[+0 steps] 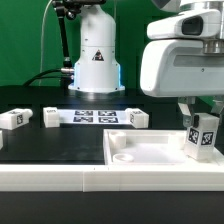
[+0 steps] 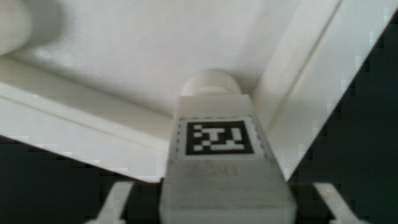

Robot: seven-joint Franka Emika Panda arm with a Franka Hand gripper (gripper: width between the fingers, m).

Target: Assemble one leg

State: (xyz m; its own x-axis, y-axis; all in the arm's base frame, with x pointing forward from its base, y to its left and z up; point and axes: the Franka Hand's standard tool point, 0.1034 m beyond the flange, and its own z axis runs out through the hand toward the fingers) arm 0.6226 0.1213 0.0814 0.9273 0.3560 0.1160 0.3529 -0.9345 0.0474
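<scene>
A leg, a small white post with a square tag, stands upright at the corner of the white tray on the exterior view's right. My gripper is straight above it, with one finger on each side. In the wrist view the leg fills the middle and its far end meets the round socket in the tray's inside corner. The fingers press on the leg with a dark pad on both sides, so my gripper is closed on it.
Three more white tagged legs lie on the black table: one at the far left, one and one at either end of the marker board. The arm's white base stands behind.
</scene>
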